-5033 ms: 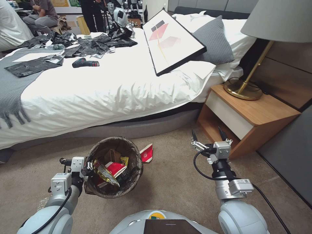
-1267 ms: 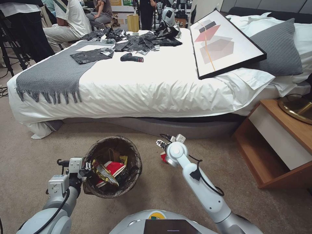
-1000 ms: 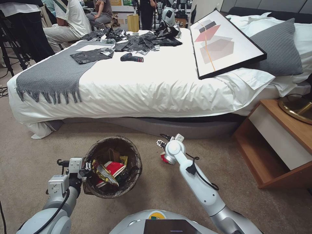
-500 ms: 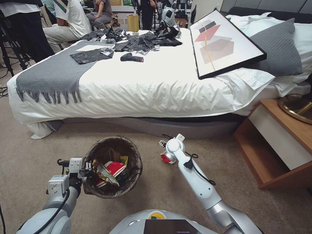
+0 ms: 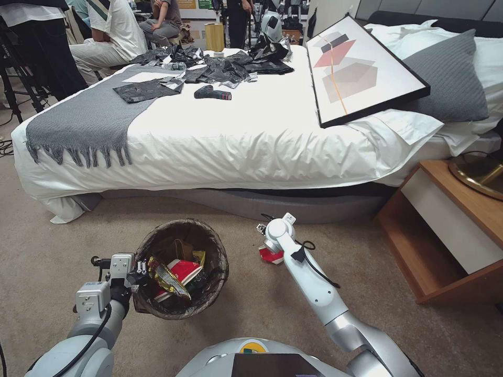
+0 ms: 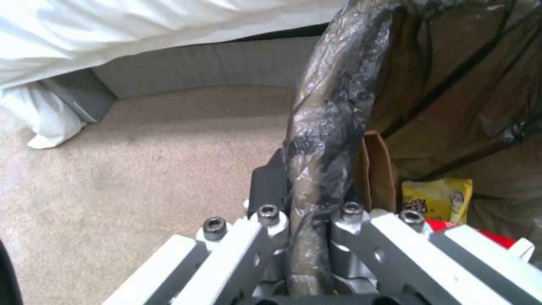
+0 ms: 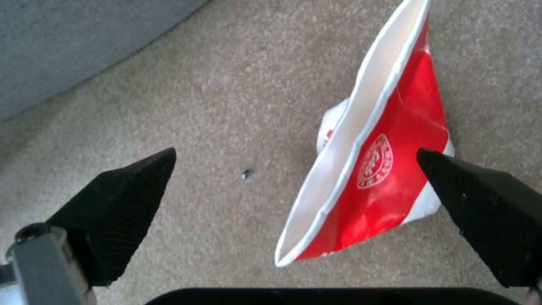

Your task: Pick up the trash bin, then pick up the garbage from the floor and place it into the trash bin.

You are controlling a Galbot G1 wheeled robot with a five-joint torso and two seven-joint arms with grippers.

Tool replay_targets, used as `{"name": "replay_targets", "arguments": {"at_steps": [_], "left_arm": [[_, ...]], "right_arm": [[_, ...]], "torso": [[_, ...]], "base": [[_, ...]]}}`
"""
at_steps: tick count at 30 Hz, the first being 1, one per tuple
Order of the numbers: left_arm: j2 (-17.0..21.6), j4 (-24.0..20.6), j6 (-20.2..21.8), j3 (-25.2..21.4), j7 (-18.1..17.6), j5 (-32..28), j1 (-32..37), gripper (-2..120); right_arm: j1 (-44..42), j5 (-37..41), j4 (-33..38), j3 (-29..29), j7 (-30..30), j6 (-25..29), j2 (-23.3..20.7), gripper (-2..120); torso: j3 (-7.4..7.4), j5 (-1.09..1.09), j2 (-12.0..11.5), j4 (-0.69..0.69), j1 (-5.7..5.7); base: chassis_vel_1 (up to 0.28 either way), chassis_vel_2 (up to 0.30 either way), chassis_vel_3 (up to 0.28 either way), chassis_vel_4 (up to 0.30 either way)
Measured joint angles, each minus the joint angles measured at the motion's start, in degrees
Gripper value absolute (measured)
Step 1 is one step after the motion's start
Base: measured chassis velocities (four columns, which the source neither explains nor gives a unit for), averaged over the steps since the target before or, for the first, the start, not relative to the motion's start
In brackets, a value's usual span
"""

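The trash bin (image 5: 219, 262), lined with a dark bag, hangs just above the floor (image 5: 251, 309). My left gripper (image 5: 138, 270) is shut on its near-left rim, and the bagged rim (image 6: 330, 127) runs between the fingers (image 6: 265, 190) in the left wrist view. Inside lie a yellow wrapper (image 5: 168, 280), a red cup (image 5: 184, 271) and a brown paper bag (image 6: 377, 169). A crushed red-and-white paper cup (image 5: 272, 255) (image 7: 389, 178) lies on the carpet right of the bin. My right gripper (image 5: 266, 245) (image 7: 294, 153) hangs open straight over it, one finger on either side, not touching.
The white bed (image 5: 236, 141) on its grey base (image 5: 262, 203) stands just beyond the cup. A wooden nightstand (image 5: 445, 235) is at the right. Open carpet lies left of the bin and between the cup and the nightstand.
The view has turned left since the oldest frame. My right arm swung from beside the nightstand down over the cup and has kept stretching lower. The bin and left gripper hold still.
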Motion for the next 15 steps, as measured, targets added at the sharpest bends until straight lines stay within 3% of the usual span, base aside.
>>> {"name": "replay_targets", "arguments": {"at_steps": [15], "left_arm": [[-0.1, 0.0, 0.1, 0.1, 0.0, 0.0, 0.0, 3]], "right_arm": [[1.6, -1.9, -5.2, 0.6, -1.3, 0.3, 0.2, 100]], "torso": [[0.00, 0.00, 0.0, 0.00, 0.00]], "base": [[0.000, 0.000, 0.000, 0.000]]}}
